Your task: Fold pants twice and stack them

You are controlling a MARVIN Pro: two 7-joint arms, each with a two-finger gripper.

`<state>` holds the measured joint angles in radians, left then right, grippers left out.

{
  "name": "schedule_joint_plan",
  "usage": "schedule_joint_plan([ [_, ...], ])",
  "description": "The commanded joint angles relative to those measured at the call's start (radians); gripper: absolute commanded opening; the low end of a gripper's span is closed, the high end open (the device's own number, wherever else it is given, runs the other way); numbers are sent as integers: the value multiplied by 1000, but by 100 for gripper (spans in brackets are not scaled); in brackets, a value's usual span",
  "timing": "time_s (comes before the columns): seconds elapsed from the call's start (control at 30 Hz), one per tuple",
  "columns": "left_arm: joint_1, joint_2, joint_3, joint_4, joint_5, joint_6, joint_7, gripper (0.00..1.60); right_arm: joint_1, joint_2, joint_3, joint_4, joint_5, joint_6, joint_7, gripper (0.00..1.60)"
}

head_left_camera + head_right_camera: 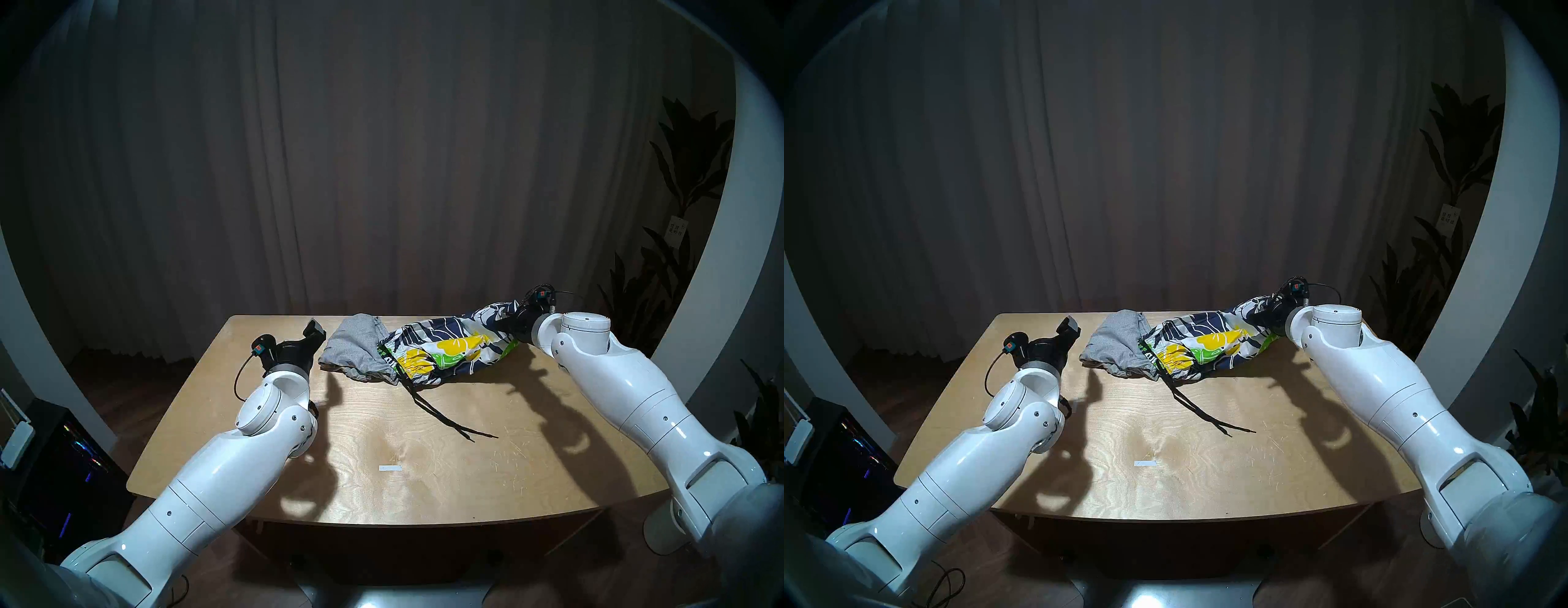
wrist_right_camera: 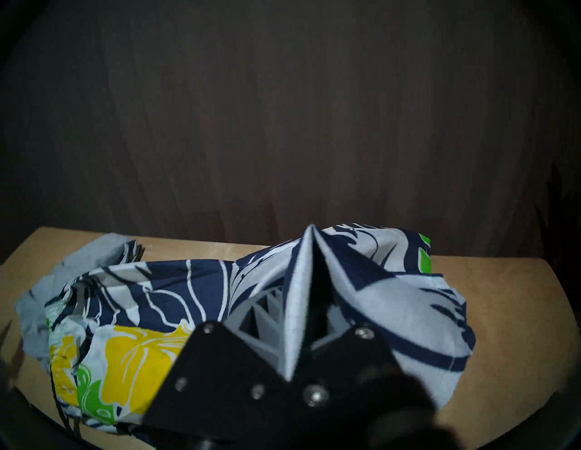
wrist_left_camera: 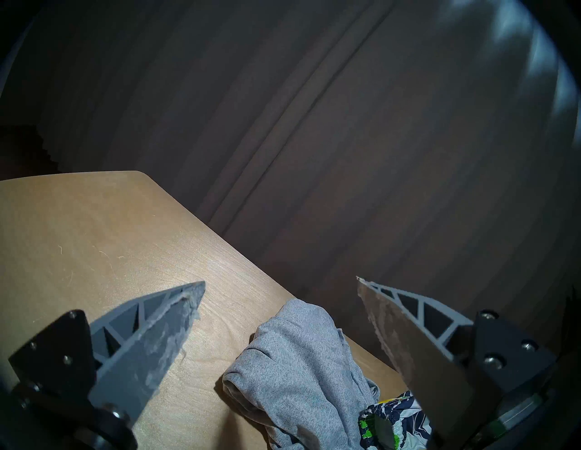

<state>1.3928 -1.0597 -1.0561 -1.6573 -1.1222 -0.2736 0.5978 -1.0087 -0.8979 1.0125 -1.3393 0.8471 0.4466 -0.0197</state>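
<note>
— Head stereo left view: what lies at the far edge of the tabletop (image 1: 424,488)?

— Two crumpled pairs, touching. Heather-grey jersey shorts (image 1: 354,351) sit bunched left of centre; navy-white floral shorts (image 1: 449,348), splashed with yellow and green, stretch toward the far right corner, their black drawstring (image 1: 441,418) trailing toward mid-tabletop.

— And the end effectors?

— Right end effector (image 2: 309,282) is pinched together on a raised fold of the floral shorts. Left end effector (image 3: 279,282) hangs spread apart, empty, just beside the grey shorts.
</note>
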Motion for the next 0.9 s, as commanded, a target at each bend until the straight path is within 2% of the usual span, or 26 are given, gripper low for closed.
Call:
schedule_joint_plan([
  [0.0,-8,0,-12,-12,2,-10,3,160,108,51,-47,-38,-79,-6,116,0],
  [0.2,0,2,-19,-16,2,-18,2,160,158,59,-79,-57,-149,13,208,0],
  [0.27,6,1,-22,-19,1,-23,4,160,191,66,-113,-50,-180,17,247,0],
  [0.3,9,2,-24,-21,2,-25,4,160,173,61,-99,-66,-203,18,254,0],
  [0.33,13,3,-25,-23,2,-28,5,160,201,63,-125,-50,-217,18,289,0],
  [0.5,35,5,-36,-31,2,-45,14,160,242,55,-176,-64,-295,24,376,0],
  [0.87,89,14,-59,-66,9,-88,51,160,345,-17,-308,-21,-470,-8,572,0],
])
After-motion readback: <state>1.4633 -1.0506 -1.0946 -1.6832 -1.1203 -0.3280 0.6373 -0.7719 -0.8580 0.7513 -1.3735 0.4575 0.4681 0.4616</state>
